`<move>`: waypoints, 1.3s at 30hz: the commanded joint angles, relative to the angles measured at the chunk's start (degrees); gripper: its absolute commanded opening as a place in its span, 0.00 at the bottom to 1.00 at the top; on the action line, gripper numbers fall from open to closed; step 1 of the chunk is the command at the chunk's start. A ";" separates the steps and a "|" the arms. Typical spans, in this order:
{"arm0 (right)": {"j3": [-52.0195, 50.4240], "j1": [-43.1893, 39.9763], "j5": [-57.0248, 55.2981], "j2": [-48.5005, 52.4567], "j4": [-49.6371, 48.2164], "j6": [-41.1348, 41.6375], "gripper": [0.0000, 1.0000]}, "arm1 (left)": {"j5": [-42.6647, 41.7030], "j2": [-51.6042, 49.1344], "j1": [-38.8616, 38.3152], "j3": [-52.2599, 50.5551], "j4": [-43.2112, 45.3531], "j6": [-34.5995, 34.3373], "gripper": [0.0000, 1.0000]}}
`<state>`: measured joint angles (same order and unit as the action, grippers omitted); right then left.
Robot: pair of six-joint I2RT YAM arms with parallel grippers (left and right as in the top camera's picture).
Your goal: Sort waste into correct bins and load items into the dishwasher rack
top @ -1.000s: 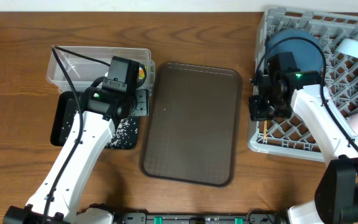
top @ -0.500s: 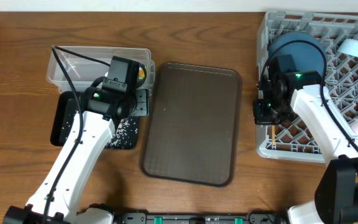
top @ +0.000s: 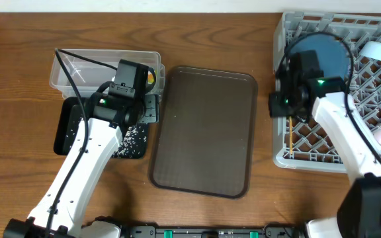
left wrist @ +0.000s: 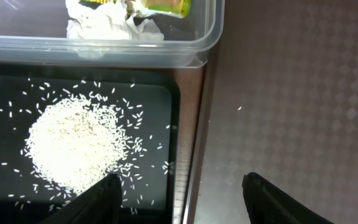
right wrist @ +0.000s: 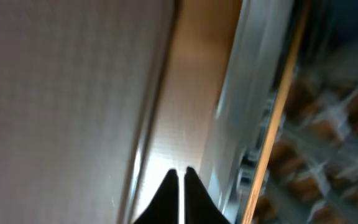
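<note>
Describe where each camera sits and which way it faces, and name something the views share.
Overhead: fixed above the table, facing straight down; left arm, right arm, brown serving tray, dishwasher rack.
Left wrist: on the left arm, facing down at rice heap on black tray, clear tub; left gripper open.
Right wrist: on the right arm, blurred, facing down along the dishwasher rack edge and a chopstick; right gripper shut.
Shared: the brown serving tray shows in all three.

Robot lab bench staged as kitchen, wooden table (top: 18, 39), dishwasher rack (top: 309, 158), brown serving tray (top: 204, 132)
</note>
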<state>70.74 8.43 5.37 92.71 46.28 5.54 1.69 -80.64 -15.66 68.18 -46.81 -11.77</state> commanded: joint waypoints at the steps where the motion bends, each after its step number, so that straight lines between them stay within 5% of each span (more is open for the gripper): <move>1: 0.46 -1.05 -3.50 -4.31 -5.60 -0.48 0.19 | 0.46 -0.59 -0.11 0.31 1.70 0.17 0.65; 4: 0.46 -2.25 -6.05 -4.63 -14.51 -0.48 0.45 | 0.46 -0.59 -0.11 0.31 5.79 0.20 0.65; 10: 0.52 -6.49 -2.29 -4.50 -19.85 -0.48 0.53 | 0.35 -0.59 0.61 0.31 9.86 0.20 0.65; 15: 0.52 -11.82 3.58 -5.46 -10.14 -0.48 0.66 | 0.17 -0.33 3.48 0.48 3.10 0.17 0.65; 25: -1.03 -16.85 2.03 -11.43 3.74 -0.28 0.72 | -4.92 7.58 6.47 0.07 -4.55 -0.33 0.63; 32: -16.70 -16.24 -0.94 -27.54 -7.15 0.85 0.82 | -2.95 20.57 6.47 -7.69 0.37 0.35 0.63; 35: -25.24 -16.24 -1.16 -38.25 -14.01 0.85 0.99 | -2.56 28.50 6.47 -14.84 5.73 1.33 0.64; 38: -31.41 -16.28 -2.16 -46.66 -18.73 0.83 0.99 | -2.54 36.79 6.49 -22.21 10.91 1.25 0.65; 39: -33.31 -16.28 -2.16 -49.33 -20.35 0.83 0.99 | -2.51 39.08 6.49 -24.17 12.13 1.27 0.85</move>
<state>41.30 -8.43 4.45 48.53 27.73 6.11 -1.58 -46.59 -9.32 48.34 -36.36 -11.33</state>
